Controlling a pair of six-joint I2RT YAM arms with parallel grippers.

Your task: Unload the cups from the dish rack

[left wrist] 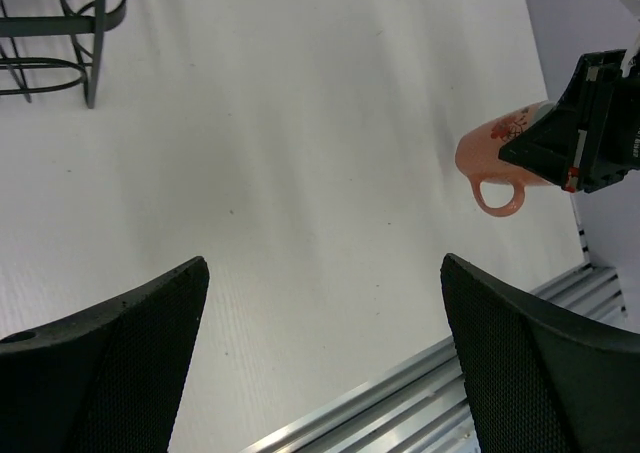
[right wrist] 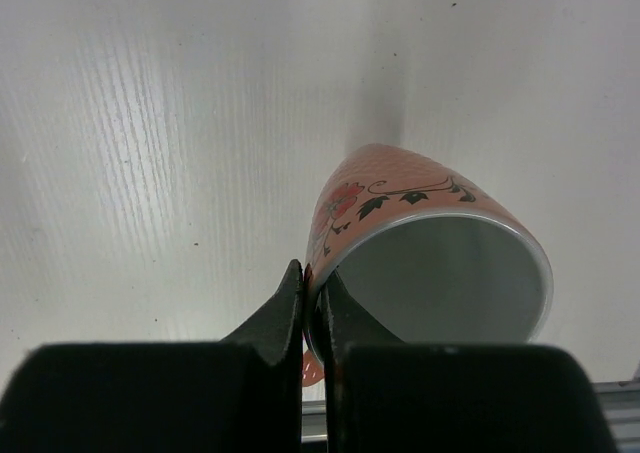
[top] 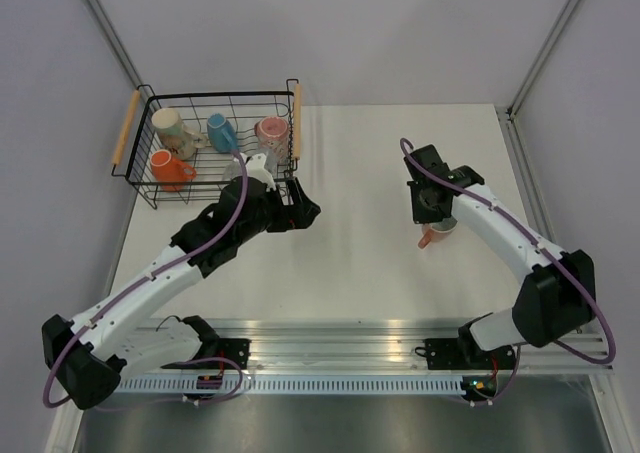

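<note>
Right tool (right wrist: 311, 295) clamps the rim of the pink floral cup (right wrist: 400, 203), toward the right edge of the surface (top: 360, 273). Left tool (left wrist: 323, 263) gapes wide, empty, beside the dish rack (top: 125, 128) at the far left corner.

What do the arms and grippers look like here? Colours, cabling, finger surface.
Both arms, left arm and right arm, have white link shells with black joint housings. A purple cable loops along each one. The left gripper and right gripper are black; the left's fingers show a fine mesh-like texture. Bases sit on a silver rail.
</note>
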